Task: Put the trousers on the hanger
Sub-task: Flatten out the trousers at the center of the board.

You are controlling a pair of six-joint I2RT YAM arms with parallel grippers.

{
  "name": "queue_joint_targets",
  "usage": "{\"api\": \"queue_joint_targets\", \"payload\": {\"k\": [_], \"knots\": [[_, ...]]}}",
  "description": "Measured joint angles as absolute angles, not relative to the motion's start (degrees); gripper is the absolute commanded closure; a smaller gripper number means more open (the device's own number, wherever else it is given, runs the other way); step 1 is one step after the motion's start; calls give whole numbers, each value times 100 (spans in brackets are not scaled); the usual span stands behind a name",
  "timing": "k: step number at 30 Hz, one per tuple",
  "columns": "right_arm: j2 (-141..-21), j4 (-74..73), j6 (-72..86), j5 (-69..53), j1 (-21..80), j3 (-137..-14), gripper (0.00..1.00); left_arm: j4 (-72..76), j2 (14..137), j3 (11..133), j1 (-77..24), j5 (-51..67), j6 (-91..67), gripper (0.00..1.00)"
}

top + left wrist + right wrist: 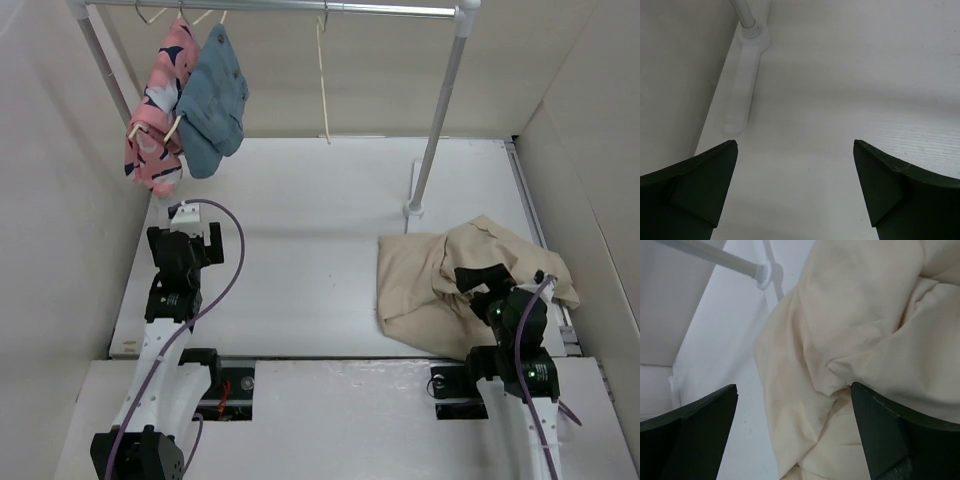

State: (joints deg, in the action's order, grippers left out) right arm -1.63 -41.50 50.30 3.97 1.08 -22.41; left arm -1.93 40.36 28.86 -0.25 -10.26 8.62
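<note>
You have the trousers (455, 285) lying in a crumpled heap by the table's (300, 220) right edge, close to its near right corner and just in front of the rack's right post (440, 110). Your right gripper (794, 387) hangs directly over that heap with its fingers spread wide and nothing between them. From the wrist view the cloth fills the gap beneath, but you probably are not touching it; the angle leaves that unclear.

Your left gripper (795, 145) sits near the table's left edge, its fingers likewise wide apart over bare surface, holding nothing.

The hanger (322, 75) hangs bare from the rail (300, 8) above the far edge, well apart from the trousers. A pink patterned garment (155, 110) and a blue-grey garment (215, 100) hang side by side toward the far left corner.
</note>
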Motion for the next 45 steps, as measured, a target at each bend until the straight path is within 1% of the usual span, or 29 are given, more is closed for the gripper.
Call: {"api": "queue_joint_targets", "payload": {"k": [2, 5, 9, 11, 13, 14, 15, 17, 18, 21, 24, 26, 28, 29, 30, 31, 32, 34, 35, 37, 38, 39, 42, 44, 45], "knots": [[-508, -4158, 5229, 626, 108, -2241, 0, -191, 4027, 2886, -25, -1100, 777, 0], [-1566, -4121, 5463, 1009, 108, -2257, 0, -196, 4025, 2886, -25, -1168, 694, 0], [-4056, -4051, 5398, 1439, 108, -2766, 0, -344, 4025, 2947, -25, -1144, 810, 0], [-5293, -3975, 5301, 1680, 108, -3247, 0, -517, 4023, 3035, -25, -902, 1079, 0], [-6230, -3889, 5157, 1857, 108, -3673, 0, -711, 4025, 3142, -27, -602, 1297, 0], [-6598, -3826, 5074, 1892, 108, -3837, 16, -819, 4023, 3210, -27, -445, 1378, 2], [-6879, -3721, 4976, 1879, 121, -3927, 36, -904, 4023, 3288, -30, -320, 1448, 4], [-7282, -3485, 4860, 1815, 207, -3951, 82, -1033, 4023, 3420, -30, -119, 1555, 5], [-7360, -3411, 4853, 1787, 301, -3924, 100, -1085, 4021, 3465, -30, -47, 1601, 7], [-7148, -3264, 5004, 1861, 1055, -3828, 100, -1227, 4010, 3542, -30, 80, 1710, 8], [-6641, -3111, 5155, 2244, 2569, -3903, 100, -1352, 3972, 3544, -30, 137, 1774, 9], [-6462, -2906, 5107, 2576, 3767, -4163, 100, -1402, 3962, 3546, -30, 200, 1796, 9], [-6602, -2571, 4737, 2799, 4788, -4624, 100, -1444, 3959, 3564, -30, 287, 1809, 9], [-6779, -2364, 4497, 2814, 5221, -4923, 98, -1444, 3959, 3573, -30, 322, 1813, 9], [-7048, -2178, 4209, 2781, 5540, -5277, 88, -1444, 3959, 3577, -30, 373, 1817, 7], [-7365, -1990, 3911, 2696, 5771, -5662, 54, -1444, 3962, 3579, -30, 423, 1822, 7], [-7662, -1826, 3721, 2545, 5909, -5996, 41, -1446, 3962, 3579, -30, 449, 1828, 5], [-8396, -1730, 3194, 2056, 5999, -6838, 21, -1446, 3962, 3581, -30, 515, 1881, 4], [-8774, -1726, 2923, 1852, 6001, -7284, 6, -1448, 3968, 3586, -30, 556, 1916, 1], [-9382, -1798, 2591, 1542, 5996, -7929, 3, -1485, 3992, 3618, -45, 609, 2021, 1], [-9594, -1802, 2462, 1413, 5999, -8108, 0, -1531, 4007, 3647, -60, 635, 2086, 1], [-9714, -1809, 2392, 1328, 6001, -8156, 0, -1568, 4036, 3667, -67, 683, 2204, 1], [-9465, -1872, 2388, 1236, 6003, -7609, 0, -1800, 4235, 3730, -137, 755, 2602, 1], [-8930, -1914, 2589, 1337, 6003, -6952, 0, -2016, 4567, 3824, -235, 738, 2899, 4], [-8619, -2018, 2775, 1431, 6003, -6657, 0, -2117, 4801, 3900, -322, 679, 3020, 4]]}}
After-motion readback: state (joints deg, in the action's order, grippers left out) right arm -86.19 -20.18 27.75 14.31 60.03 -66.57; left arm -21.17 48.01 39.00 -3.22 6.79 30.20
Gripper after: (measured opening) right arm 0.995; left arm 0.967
